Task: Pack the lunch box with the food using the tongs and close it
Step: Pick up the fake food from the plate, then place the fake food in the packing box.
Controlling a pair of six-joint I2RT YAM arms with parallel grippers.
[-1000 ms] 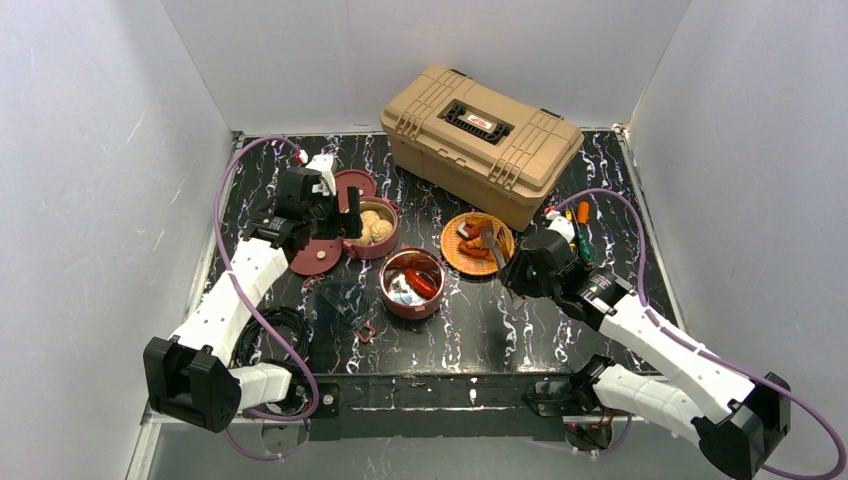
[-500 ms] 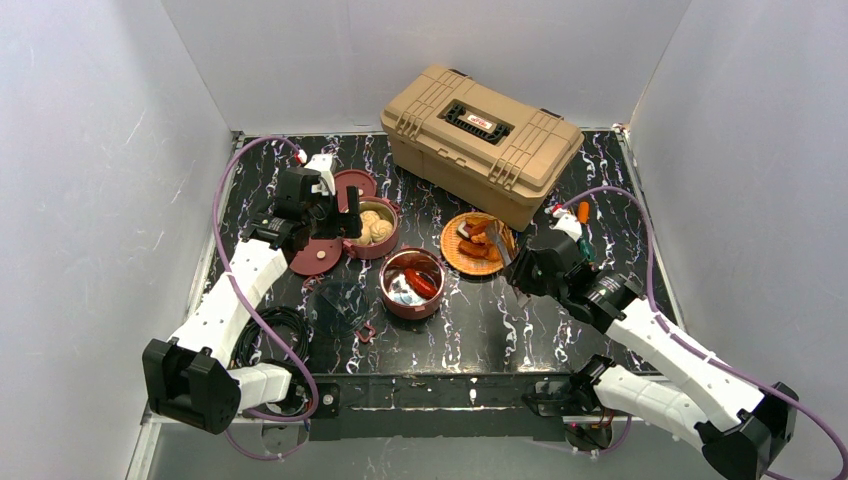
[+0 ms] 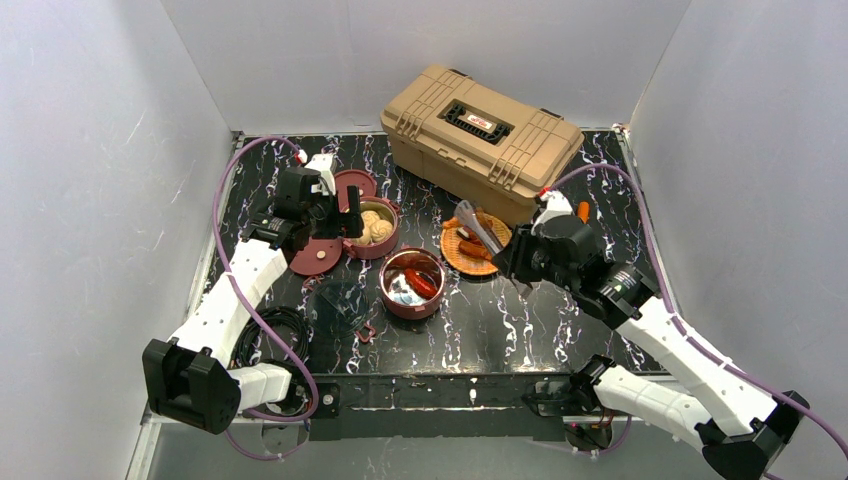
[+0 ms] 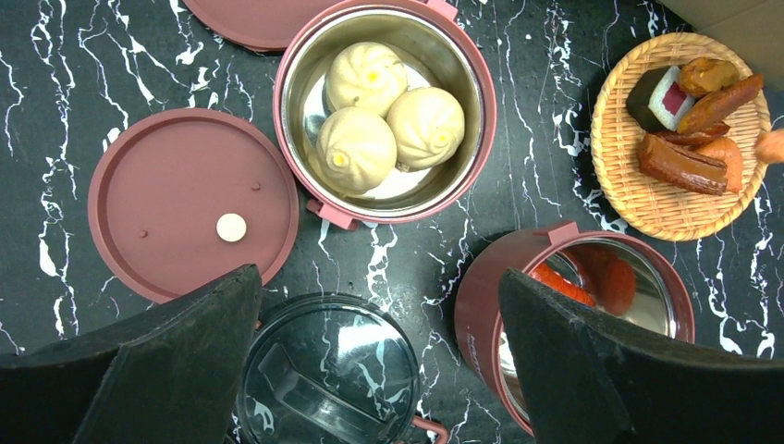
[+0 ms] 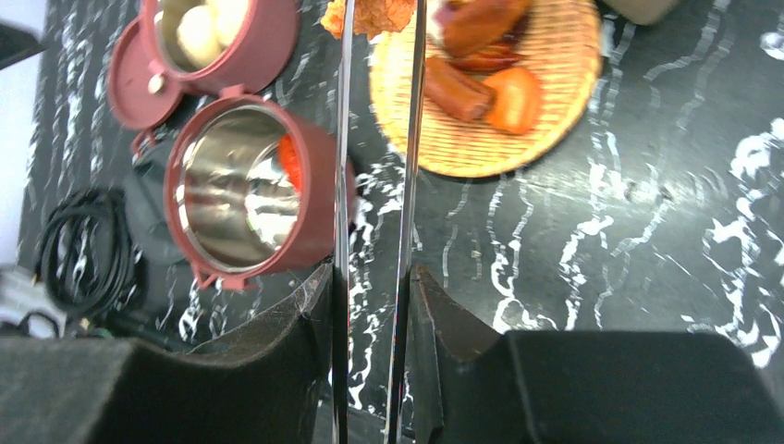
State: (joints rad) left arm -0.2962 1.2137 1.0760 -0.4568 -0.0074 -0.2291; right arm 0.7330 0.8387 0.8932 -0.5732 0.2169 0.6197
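The lunch box stands apart in pieces. One maroon bowl [image 3: 394,238] [image 4: 487,116] holds three beige buns [image 4: 384,111], and a second bowl [image 3: 411,309] [image 5: 310,208] holds a red chunk [image 4: 559,282]. A flat lid [image 3: 318,257] [image 4: 176,185] lies left of them. My right gripper [image 3: 514,262] [image 5: 372,277] is shut on the tongs [image 3: 480,228] [image 5: 408,139]. Their tips reach over the orange woven plate [image 3: 480,265] [image 5: 555,83] and pinch an orange chunk [image 5: 370,14]. My left gripper [image 3: 350,215] [image 4: 379,305] hangs open and empty above the bowls.
A tan toolbox [image 3: 480,140] stands at the back. Screwdrivers [image 3: 582,212] lie right of the plate. A clear round lid [image 4: 328,370] [image 3: 338,298] lies near the front bowl. A second maroon lid [image 3: 355,183] sits behind the bun bowl. Black cable [image 3: 275,335] is coiled front left.
My right wrist has moved up. The tongs have swung so their tips point left over the plate. The left arm has not moved.
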